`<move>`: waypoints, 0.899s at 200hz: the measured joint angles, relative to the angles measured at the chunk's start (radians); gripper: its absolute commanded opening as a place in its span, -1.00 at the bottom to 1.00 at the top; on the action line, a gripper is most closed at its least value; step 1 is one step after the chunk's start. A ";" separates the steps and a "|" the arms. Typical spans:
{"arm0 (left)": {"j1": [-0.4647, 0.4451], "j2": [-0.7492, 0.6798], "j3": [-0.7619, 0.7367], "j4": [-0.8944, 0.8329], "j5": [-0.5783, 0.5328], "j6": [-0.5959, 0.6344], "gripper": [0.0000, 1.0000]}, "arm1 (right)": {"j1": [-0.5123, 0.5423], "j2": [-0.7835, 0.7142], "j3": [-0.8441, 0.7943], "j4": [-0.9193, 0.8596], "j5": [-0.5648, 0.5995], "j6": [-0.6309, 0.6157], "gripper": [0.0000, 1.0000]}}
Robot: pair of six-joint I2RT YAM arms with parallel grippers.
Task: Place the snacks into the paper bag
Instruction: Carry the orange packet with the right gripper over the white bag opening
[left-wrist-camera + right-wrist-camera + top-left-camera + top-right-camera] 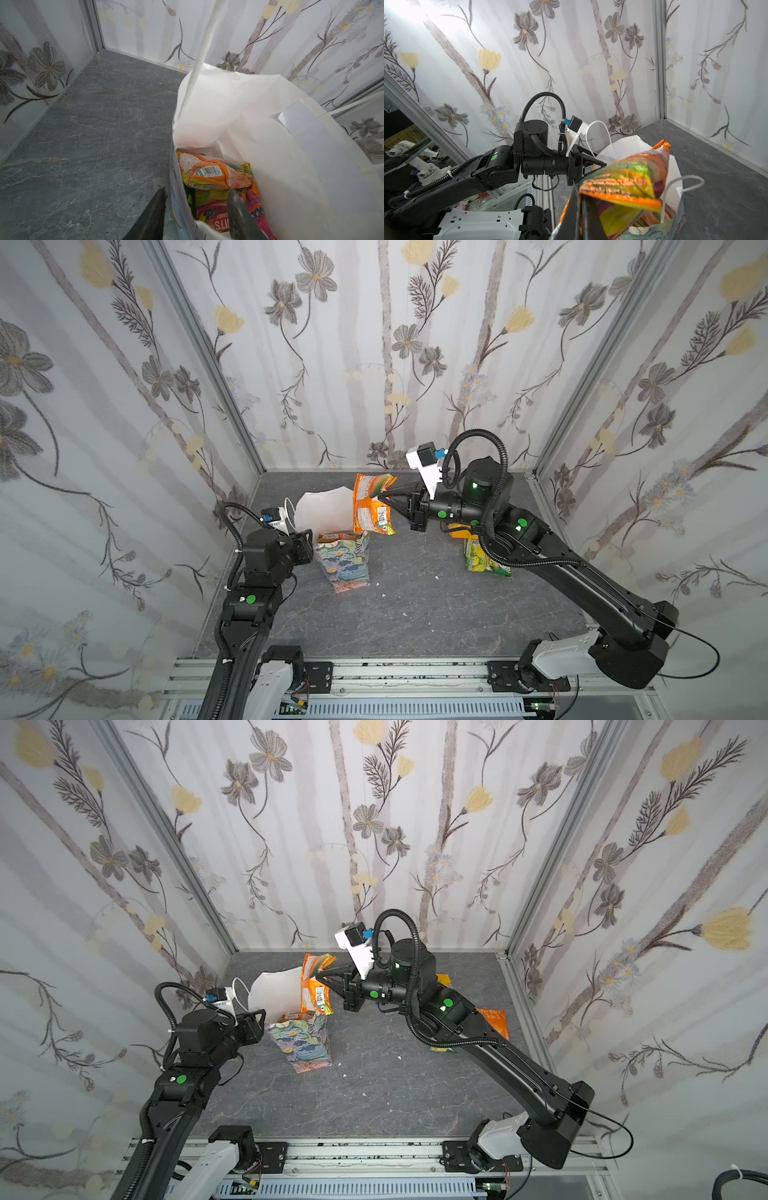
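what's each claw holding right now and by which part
The right claw pinches the orange snack packet by one side edge, above the paper bag. The left claw is part open around the bag's wall near the rim, one finger inside, one outside.

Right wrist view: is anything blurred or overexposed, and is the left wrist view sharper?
Right wrist view: the orange packet is soft, glare whitens the wall. Left wrist view: the barcoded packet in the paper bag is sharp, the fingers blurred.
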 measured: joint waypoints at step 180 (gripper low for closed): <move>0.002 -0.021 -0.008 -0.001 -0.001 0.000 -0.05 | 0.040 0.532 0.574 -0.386 0.031 -0.165 -1.00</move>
